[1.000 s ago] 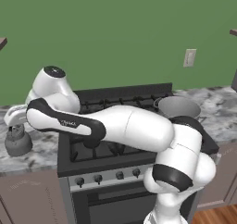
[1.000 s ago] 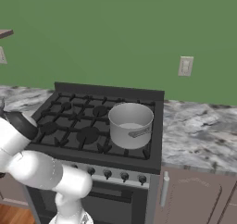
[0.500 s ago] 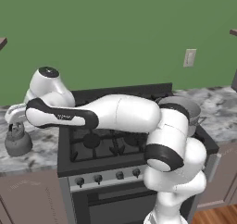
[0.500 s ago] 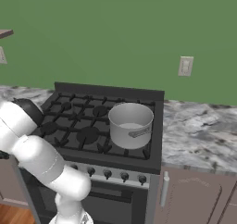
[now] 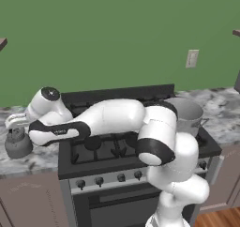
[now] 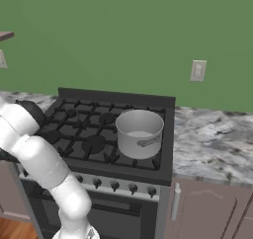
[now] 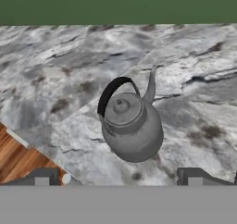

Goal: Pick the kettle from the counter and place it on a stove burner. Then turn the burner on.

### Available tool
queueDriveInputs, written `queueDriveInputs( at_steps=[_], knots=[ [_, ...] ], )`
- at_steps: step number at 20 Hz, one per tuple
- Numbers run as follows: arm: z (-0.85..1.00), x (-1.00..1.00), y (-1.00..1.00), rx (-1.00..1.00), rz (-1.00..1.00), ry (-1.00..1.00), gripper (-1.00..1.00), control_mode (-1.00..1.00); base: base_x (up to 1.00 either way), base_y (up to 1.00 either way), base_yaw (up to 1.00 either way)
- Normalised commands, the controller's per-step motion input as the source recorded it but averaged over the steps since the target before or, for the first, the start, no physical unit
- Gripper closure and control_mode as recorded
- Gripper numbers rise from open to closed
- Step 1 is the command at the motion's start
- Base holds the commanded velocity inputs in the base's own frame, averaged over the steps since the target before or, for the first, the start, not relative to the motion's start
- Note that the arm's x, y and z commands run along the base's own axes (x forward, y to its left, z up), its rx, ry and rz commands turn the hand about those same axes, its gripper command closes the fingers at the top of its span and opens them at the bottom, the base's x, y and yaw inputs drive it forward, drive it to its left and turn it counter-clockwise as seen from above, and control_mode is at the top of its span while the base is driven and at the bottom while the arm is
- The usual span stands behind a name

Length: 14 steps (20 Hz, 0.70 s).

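So the kettle (image 7: 131, 127) sat upright on the marble counter (image 7: 194, 70) left of the black stove (image 5: 112, 151), with the end effector (image 7: 118, 177) hanging over it, fingers spread wide apart and holding nothing, kettle body below and beyond the two tips but not touching them. Nothing was crowding the kettle on the counter, its dark handle arched up and the spout pointing away toward the green wall (image 5: 117, 38). On the stove, a big steel pot (image 6: 139, 132) was parked on the front right grate near the knobs (image 6: 114, 186), well apart from the kettle.
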Motion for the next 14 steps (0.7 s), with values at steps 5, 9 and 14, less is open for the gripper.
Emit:
queueDriveInputs(
  at_steps=[5,9,14],
  knots=[
    [-0.01,0.12,0.24,0.0,-0.06,0.0,-1.0,-1.0,0.0,0.0,0.0],
    [0.06,0.01,0.09,0.0,0.0,0.0,-1.0,-1.0,0.0,0.0,0.0],
    [0.0,0.0,0.02,0.0,0.0,0.0,-1.0,-1.0,0.0,0.0,0.0]
  ],
)
